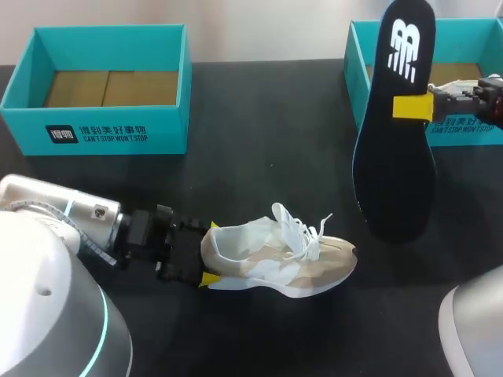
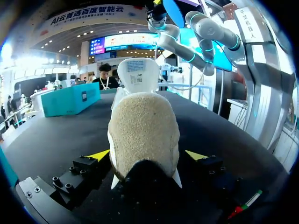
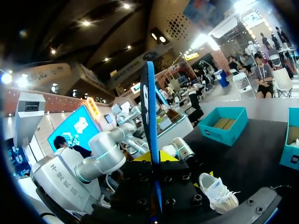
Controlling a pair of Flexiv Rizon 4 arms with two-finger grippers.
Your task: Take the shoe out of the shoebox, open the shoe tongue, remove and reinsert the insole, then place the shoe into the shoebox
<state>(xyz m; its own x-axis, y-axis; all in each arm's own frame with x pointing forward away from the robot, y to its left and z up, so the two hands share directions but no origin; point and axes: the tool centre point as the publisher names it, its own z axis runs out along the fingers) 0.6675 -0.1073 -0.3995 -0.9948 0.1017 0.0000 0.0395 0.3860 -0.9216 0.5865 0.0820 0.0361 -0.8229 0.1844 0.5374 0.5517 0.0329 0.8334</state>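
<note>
Shoe (image 1: 275,255) lies crosswise, toe toward our right, heel seemingly clamped by our left gripper (image 1: 209,253). Our right gripper (image 1: 410,107) pinches the insole (image 1: 397,157) mid-length, on end.

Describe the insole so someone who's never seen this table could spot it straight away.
On the black table, look in front of the teal box at the right. There the right gripper holds a long flat insole upright. Unlike the beige shoe lying nearby, it is black with a white logo.

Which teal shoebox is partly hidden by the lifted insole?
The right-hand shoebox, behind the black insole held by the right gripper; the left-hand shoebox is fully visible.
</note>
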